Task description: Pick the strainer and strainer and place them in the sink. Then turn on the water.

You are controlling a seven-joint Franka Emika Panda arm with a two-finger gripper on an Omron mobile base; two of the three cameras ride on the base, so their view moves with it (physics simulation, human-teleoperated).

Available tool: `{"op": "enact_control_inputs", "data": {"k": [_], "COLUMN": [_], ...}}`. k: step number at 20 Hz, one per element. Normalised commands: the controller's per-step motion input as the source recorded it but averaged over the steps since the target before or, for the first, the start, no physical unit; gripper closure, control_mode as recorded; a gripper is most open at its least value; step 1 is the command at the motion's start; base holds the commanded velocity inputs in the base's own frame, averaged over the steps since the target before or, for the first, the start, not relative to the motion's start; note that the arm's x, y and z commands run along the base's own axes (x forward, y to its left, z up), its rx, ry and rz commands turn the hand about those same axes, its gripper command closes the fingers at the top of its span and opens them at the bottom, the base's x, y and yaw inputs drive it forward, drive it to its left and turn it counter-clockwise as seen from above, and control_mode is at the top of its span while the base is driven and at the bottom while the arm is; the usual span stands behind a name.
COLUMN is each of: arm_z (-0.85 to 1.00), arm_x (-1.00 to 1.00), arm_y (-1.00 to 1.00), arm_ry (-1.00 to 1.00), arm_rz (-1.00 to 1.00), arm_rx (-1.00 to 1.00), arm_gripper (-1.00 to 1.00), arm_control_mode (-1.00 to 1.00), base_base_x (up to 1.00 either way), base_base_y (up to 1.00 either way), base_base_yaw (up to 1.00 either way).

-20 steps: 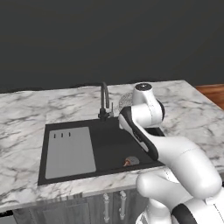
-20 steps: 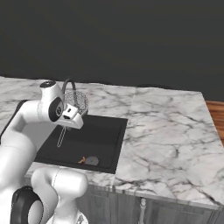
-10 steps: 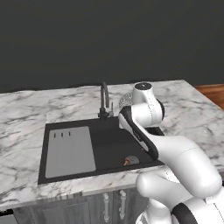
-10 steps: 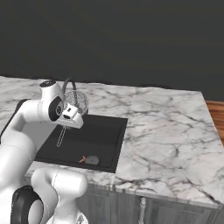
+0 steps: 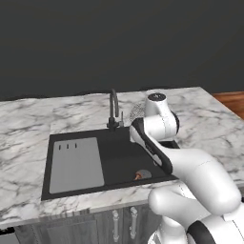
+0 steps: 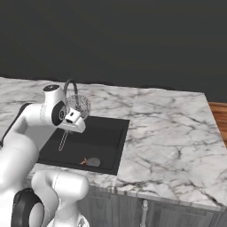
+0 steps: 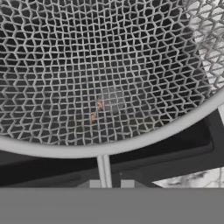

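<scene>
My gripper (image 6: 73, 124) is shut on the thin wire handle of a strainer (image 6: 80, 105) and holds it in the air over the black sink (image 6: 104, 135). The mesh bowl (image 5: 137, 111) sits beside the black gooseneck tap (image 5: 113, 107), and the handle (image 6: 63, 142) hangs down toward the basin. In the hand view the mesh (image 7: 109, 65) is very close, with the handle (image 7: 104, 169) running between my fingertips. A small grey round thing with an orange bit (image 5: 142, 174) lies on the sink floor near the front edge. I cannot tell whether it is the other strainer.
A flat grey drainboard (image 5: 76, 164) takes up the left part of the sink. Marble counter (image 6: 168, 133) surrounds the basin, with a wide stretch to the right. A dark wall rises behind the counter. My own arm (image 5: 190, 167) leans over the sink's right side.
The hand and the held strainer have drifted very slightly to the right. The grey thing on the sink floor has not moved.
</scene>
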Motion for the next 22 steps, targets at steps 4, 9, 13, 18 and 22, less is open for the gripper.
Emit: {"op": "enact_control_inputs", "data": {"k": [4, 9, 13, 18, 22], "arm_z": [-0.47, -0.34, -0.17, -0.17, -0.20], "arm_x": [0.02, 0.02, 0.18, 0.19, 0.20], "arm_y": [-0.13, -0.13, -0.04, -0.08, -0.03], "arm_ry": [0.04, 0.04, 0.04, 0.01, 0.01], "arm_rz": [0.00, 0.00, 0.01, 0.07, 0.14], "arm_rx": [0.03, 0.03, 0.00, 0.00, 0.00], "arm_gripper": [1.00, 1.00, 1.00, 1.00, 1.00], "arm_control_mode": [-1.00, -1.00, -1.00, -1.00, -1.00], "base_base_x": [0.00, 0.00, 0.00, 0.00, 0.00], "base_base_y": [0.00, 0.00, 0.00, 0.00, 0.00], "base_base_yaw": [0.00, 0.00, 0.00, 0.00, 0.00]}}
